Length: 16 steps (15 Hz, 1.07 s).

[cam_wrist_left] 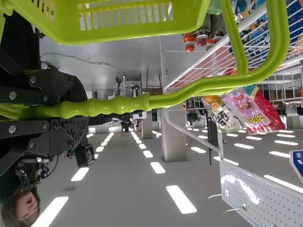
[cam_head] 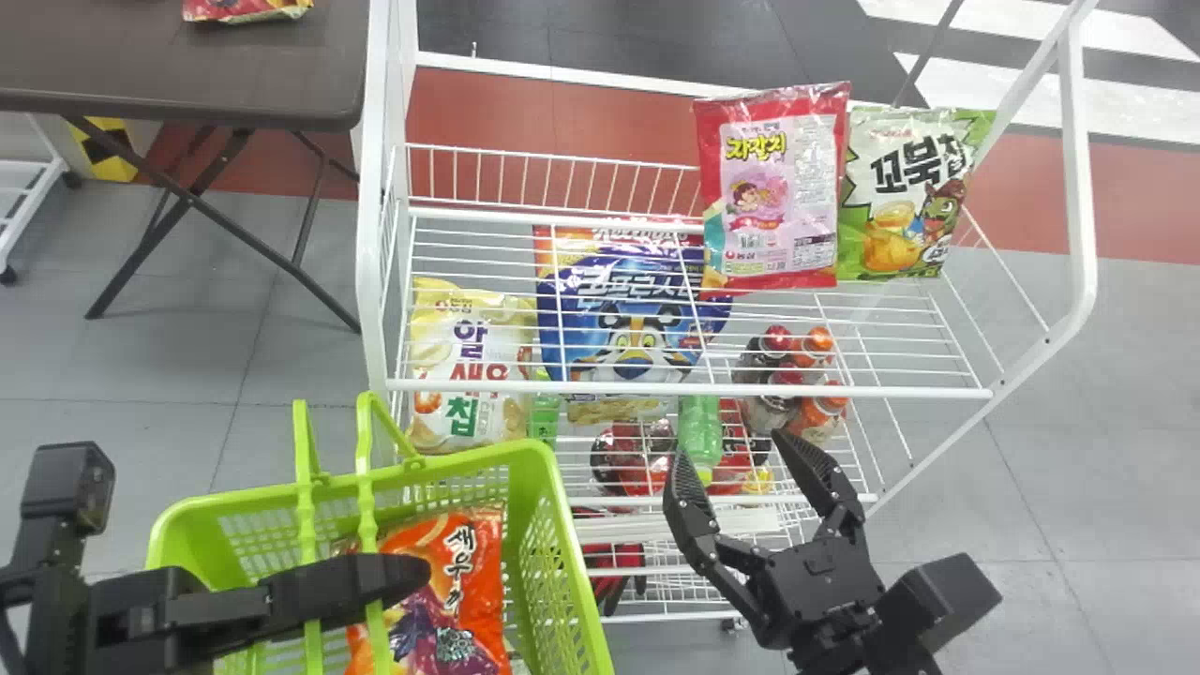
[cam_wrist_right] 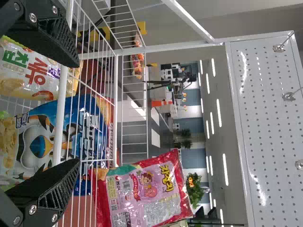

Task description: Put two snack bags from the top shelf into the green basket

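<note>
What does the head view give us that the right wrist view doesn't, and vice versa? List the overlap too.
Head view adds: lime-green plastic basket, orange shrimp-snack bag inside it, left hand at its handles, orange-capped bottles.

Right wrist view adds: white perforated panel with metal hooks, leafy green plant, orange cone.

Both: right hand, open; white wire rack; red-and-pink snack bag; blue tiger-face bag; pale yellow bag.

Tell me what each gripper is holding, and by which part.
The left gripper holds the green basket by its two raised handles, gripped together. The right gripper is open and holds nothing.
</note>
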Each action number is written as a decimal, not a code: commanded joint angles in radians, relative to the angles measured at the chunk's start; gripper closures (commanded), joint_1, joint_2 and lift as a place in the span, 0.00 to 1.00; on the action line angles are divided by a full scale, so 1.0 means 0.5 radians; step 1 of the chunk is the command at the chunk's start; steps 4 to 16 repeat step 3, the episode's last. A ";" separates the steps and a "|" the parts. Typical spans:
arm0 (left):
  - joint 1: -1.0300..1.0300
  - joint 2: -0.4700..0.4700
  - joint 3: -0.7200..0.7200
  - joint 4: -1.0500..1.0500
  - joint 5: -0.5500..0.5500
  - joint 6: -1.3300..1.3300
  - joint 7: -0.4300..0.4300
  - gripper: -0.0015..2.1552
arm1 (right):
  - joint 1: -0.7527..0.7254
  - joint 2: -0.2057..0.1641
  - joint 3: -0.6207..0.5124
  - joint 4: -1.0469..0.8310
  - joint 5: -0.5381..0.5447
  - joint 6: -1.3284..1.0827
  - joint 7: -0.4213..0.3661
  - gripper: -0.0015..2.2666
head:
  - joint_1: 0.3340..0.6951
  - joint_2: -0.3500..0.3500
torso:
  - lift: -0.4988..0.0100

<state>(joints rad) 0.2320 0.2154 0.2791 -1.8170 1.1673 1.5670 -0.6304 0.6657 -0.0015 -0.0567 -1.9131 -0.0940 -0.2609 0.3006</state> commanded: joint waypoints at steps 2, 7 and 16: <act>0.008 0.008 0.006 -0.020 0.000 0.009 0.000 0.99 | 0.000 0.005 0.003 -0.003 0.001 -0.001 0.000 0.04 | 1.00 0.22 | 0.98; 0.008 0.008 0.006 -0.020 0.000 0.009 0.000 0.99 | 0.000 0.005 0.003 -0.003 0.001 -0.001 0.000 0.04 | 1.00 0.22 | 0.98; 0.008 0.008 0.006 -0.020 0.000 0.009 0.000 0.99 | 0.000 0.005 0.003 -0.003 0.001 -0.001 0.000 0.04 | 1.00 0.22 | 0.98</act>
